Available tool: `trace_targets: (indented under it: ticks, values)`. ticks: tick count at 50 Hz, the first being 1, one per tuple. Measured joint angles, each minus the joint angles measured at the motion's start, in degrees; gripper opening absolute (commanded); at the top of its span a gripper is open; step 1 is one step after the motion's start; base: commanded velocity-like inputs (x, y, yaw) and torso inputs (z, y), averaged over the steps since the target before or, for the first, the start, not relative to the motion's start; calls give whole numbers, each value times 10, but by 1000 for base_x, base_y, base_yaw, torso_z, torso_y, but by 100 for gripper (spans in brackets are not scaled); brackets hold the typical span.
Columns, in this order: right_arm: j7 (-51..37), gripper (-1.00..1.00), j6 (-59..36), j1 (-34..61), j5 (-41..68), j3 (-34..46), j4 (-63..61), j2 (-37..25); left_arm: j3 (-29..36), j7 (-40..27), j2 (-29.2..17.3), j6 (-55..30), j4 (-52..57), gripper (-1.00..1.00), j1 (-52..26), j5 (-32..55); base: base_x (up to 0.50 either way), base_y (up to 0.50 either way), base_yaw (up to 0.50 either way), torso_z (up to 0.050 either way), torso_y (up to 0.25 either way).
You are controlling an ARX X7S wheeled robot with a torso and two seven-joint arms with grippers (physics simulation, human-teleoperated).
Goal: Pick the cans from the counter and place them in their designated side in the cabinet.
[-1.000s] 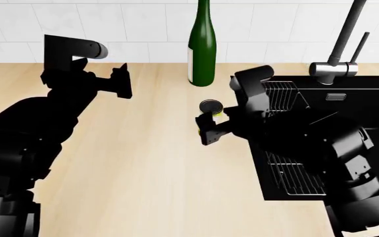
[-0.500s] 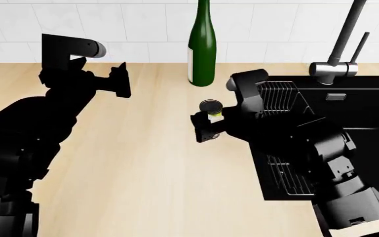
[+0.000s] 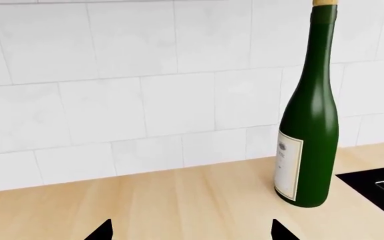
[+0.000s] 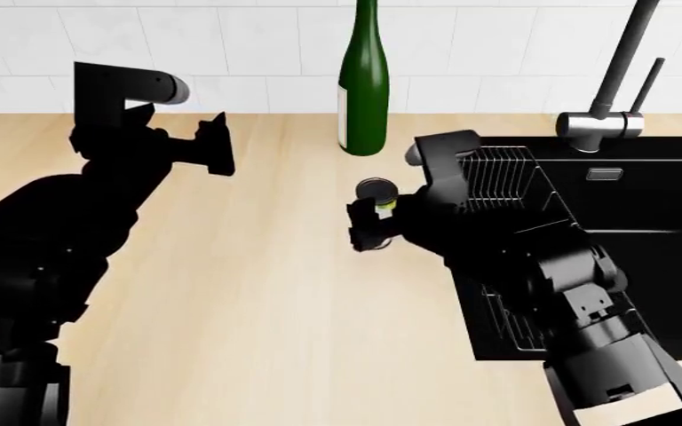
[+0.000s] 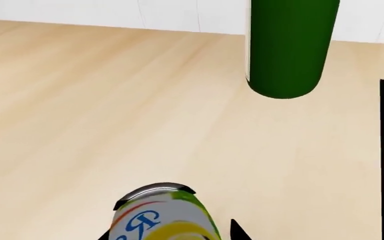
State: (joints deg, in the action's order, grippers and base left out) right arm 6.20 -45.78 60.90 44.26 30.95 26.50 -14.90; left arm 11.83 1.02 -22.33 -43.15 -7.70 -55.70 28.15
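Observation:
One can (image 4: 376, 189), with a yellow and white label and a dark lid, stands upright on the counter (image 4: 258, 293) just in front of the green bottle. My right gripper (image 4: 371, 226) reaches round it from the near side. In the right wrist view the can (image 5: 165, 215) sits between the fingertips of my right gripper (image 5: 170, 234), with a thin strip of counter showing on one side, so the jaws look open. My left gripper (image 4: 217, 146) hovers open over the counter at the back left, and in its wrist view the left gripper (image 3: 192, 232) holds nothing. The cabinet is out of view.
A tall green glass bottle (image 4: 364, 89) stands by the tiled wall behind the can, and it also shows in both wrist views. The black sink (image 4: 649, 213) with a wire rack (image 4: 501, 177) and a faucet (image 4: 614, 89) lies to the right, under my right arm.
My right gripper has slid forward toward the wall until its fingers flank the can. The can, the bottle and the left arm have stayed put.

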Motion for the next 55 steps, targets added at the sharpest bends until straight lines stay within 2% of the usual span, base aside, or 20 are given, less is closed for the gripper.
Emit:
trace_targets:
  ticks: [9, 27, 47, 55]
  values:
    - [-70, -100, -11, 2, -13, -8, -73, -28, -2, -3, -2, -3, 4, 100, -2, 2, 0, 0, 0, 0, 0]
    - [-231, -100, -164, 83, 60, -107, -242, -89, -13, -13, -8, -15, 23, 100, -2, 13, 0, 0, 0, 0, 0]
    - [-274, -100, -196, 112, 86, -148, -284, -111, -18, -21, -12, -24, 33, 100, -2, 20, 0, 0, 0, 0, 0]
    - [-278, -100, -196, 113, 87, -151, -286, -112, -19, -24, -12, -27, 37, 100, -3, 22, -435, 0, 0, 0, 0]
